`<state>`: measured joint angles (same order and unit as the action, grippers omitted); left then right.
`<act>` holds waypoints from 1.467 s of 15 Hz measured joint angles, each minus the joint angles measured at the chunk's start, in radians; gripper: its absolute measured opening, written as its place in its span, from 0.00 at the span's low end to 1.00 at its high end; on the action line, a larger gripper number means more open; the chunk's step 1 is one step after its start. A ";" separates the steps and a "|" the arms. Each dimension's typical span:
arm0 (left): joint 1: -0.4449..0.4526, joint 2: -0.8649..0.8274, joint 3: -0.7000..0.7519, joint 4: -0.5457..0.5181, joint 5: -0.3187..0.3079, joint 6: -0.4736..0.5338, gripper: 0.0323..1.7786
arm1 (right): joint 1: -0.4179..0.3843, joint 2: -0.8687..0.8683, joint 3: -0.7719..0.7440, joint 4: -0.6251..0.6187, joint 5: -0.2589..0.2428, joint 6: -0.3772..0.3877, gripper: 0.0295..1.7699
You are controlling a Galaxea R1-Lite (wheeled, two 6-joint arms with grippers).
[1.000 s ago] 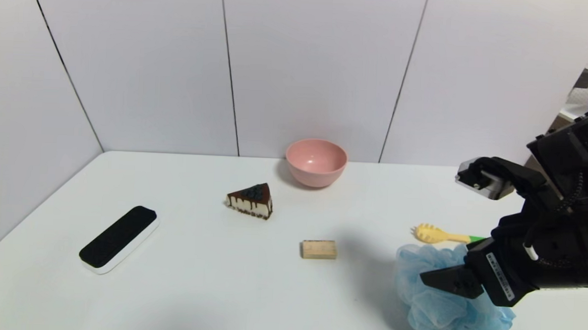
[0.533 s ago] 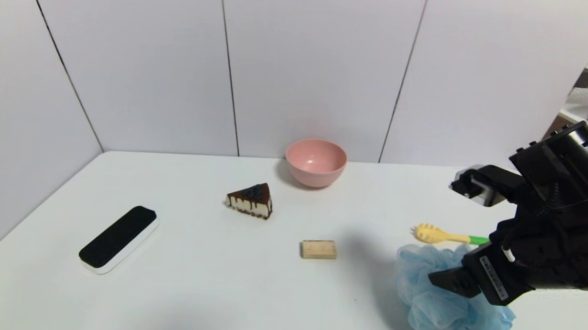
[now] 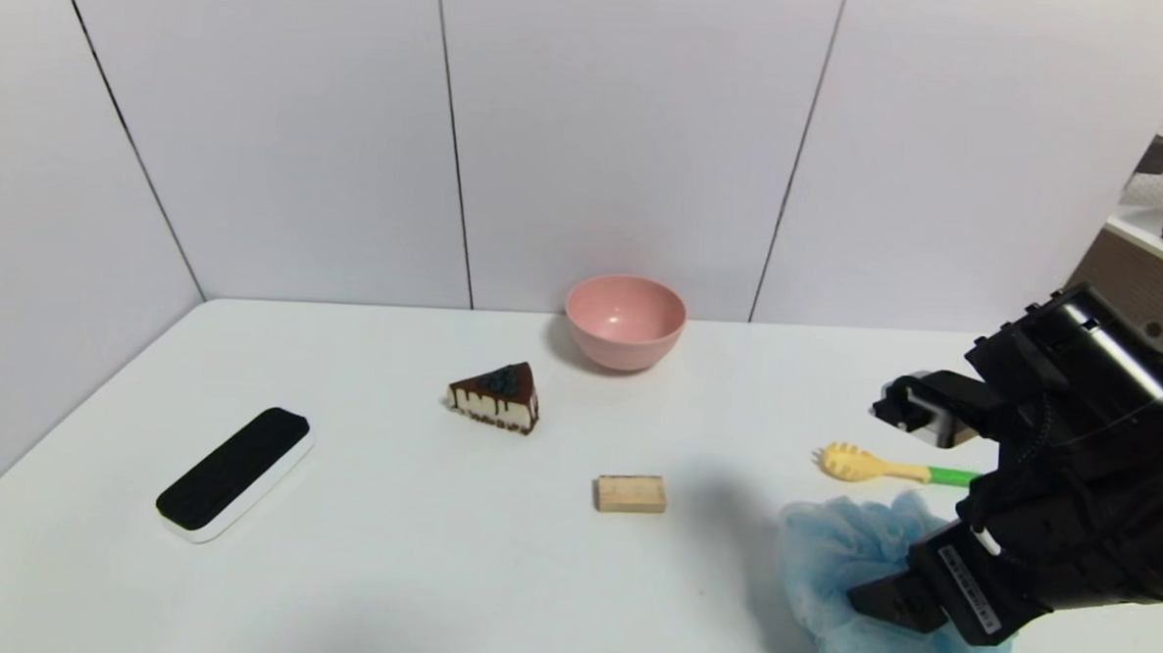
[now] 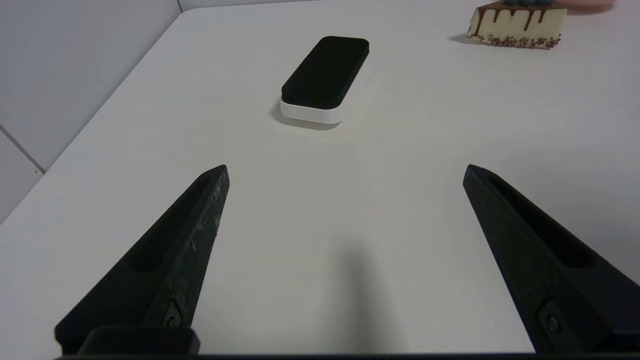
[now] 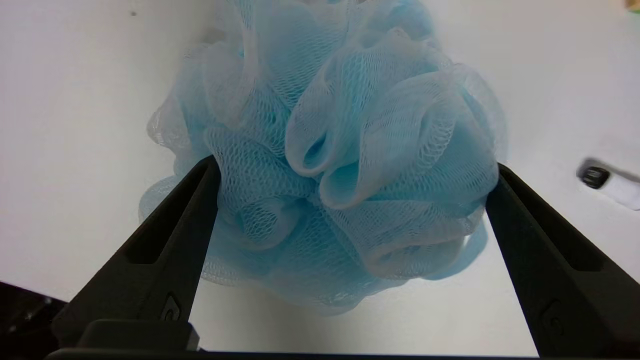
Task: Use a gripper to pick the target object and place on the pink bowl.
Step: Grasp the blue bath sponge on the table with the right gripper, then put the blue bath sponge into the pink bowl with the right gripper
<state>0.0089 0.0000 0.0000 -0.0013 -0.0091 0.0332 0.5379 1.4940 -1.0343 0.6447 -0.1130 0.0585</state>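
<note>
The light blue mesh bath pouf [image 3: 841,573] lies on the white tabletop [image 3: 414,555] at the near right, and the right claw [image 5: 352,192] is down over it with its two fingers spread wide, one tip at each flank of the ruffled ball. In the right wrist view both tips sit right at the mesh edge; they seem to brush the outer frills, though whether they press in or merely touch is hard to tell. Nothing is gripped yet.

The relation that matters: the pouf sits squarely between the fingers, directly ahead of the claw, so the closing line runs through its middle. The pouf is a roughly round bundle with no clear long axis and no pointing direction, so any closing angle should serve; the soft mesh will likely compress a good deal before it holds.

The pink bowl [image 3: 626,321] stands at the far edge of the tabletop by the wall, well apart from the pouf, away and to the left of the right claw. A carry there would pass near the small wooden block [image 3: 630,493] and the chocolate cake slice [image 3: 496,395]. A yellow pasta spoon with a green handle [image 3: 880,466] lies just beyond the pouf.

The left claw [image 4: 345,200] hovers wide open and empty over the near left tabletop, facing the black and white eraser [image 4: 323,77], far from the pouf.
</note>
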 joint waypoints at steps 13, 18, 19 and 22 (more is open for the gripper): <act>0.000 0.000 0.000 0.000 0.000 0.000 0.95 | -0.038 0.092 0.045 -0.007 0.089 0.000 0.62; 0.000 0.000 0.000 0.000 0.000 0.000 0.95 | -0.047 0.078 0.042 -0.009 0.082 -0.002 0.40; 0.000 0.000 0.000 0.000 0.000 0.000 0.95 | -0.051 0.072 0.032 -0.008 0.081 -0.005 0.39; 0.000 0.000 0.000 0.000 0.000 0.000 0.95 | -0.066 0.041 -0.013 -0.003 0.079 -0.015 0.37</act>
<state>0.0089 0.0000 0.0000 -0.0009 -0.0091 0.0332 0.4723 1.5351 -1.0477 0.6417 -0.0340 0.0432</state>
